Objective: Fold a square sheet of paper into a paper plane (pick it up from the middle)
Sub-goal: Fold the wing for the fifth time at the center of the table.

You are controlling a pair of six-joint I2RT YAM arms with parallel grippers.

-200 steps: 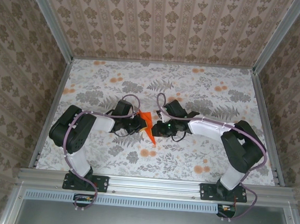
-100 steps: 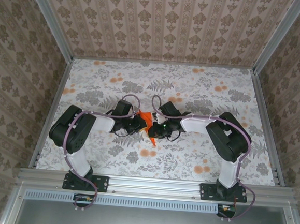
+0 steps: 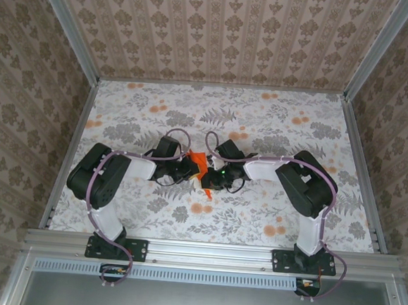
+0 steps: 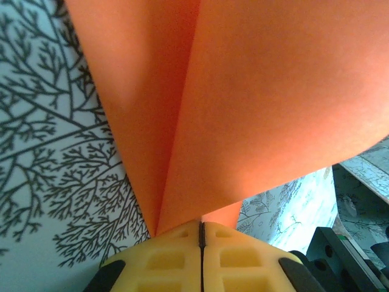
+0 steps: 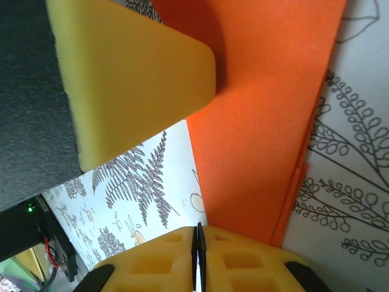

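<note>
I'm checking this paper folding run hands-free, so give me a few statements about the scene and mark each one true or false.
1. The left pincer is shut on the orange paper. True.
2. The paper lies alone at the far edge of the tablecloth. False: it sits near the middle, between the two pincers.
3. The right pincer stands wide open. False: it is shut, with the paper right at its tips.
4. The tablecloth is printed with leaves and flowers. True.
5. The paper is blue. False: it is vivid orange.
</note>
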